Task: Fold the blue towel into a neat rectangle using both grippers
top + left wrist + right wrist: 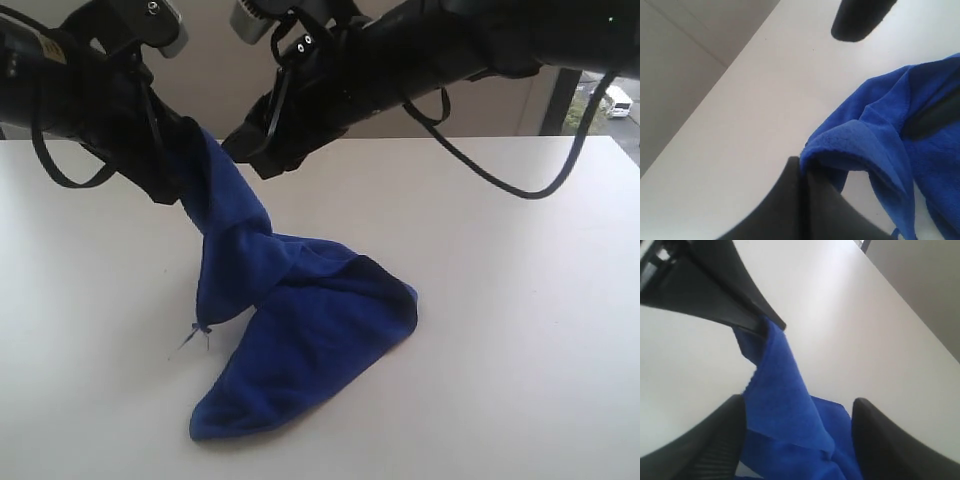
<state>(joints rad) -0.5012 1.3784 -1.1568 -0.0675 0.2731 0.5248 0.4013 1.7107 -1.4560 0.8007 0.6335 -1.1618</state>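
Blue towel (300,320) lies mostly heaped on the middle of the desk (520,300), well clear of its edges, with one end pulled up off the surface in a twisted rope. My worry is that twist: if I spread or lay the cloth over from this state, the layers would likely land crooked and bunched rather than as a neat rectangle. A second risk is the grip itself, since the left claw (802,165) is pinched fully together on only a small bit of the towel's edge, and a sideways tug could pull the fuzzy fabric free. The right claw (799,402) stands wide open and holds nothing. It hangs just beside the raised strip, and its wrist camera shows the cloth running down between its two fingers, seemingly brushing one of them. If I close it here, I judge it would catch the middle of the twisted strip, not a corner, and the fold would come out skewed.
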